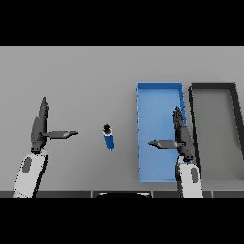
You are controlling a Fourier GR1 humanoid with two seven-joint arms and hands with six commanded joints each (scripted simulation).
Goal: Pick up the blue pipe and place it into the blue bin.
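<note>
A small blue pipe [109,138] with a dark top end lies on the grey table, left of the blue bin [157,100]. My right hand [181,137] hovers over the bin's right side, fingers straight and thumb pointing left, holding nothing. At the left of the table my left hand [39,127] is open too, thumb pointing right toward the pipe, well apart from it.
A dark grey bin [213,86] stands directly right of the blue bin, their walls nearly touching. Bare grey table [86,76] stretches behind and to the left of the pipe.
</note>
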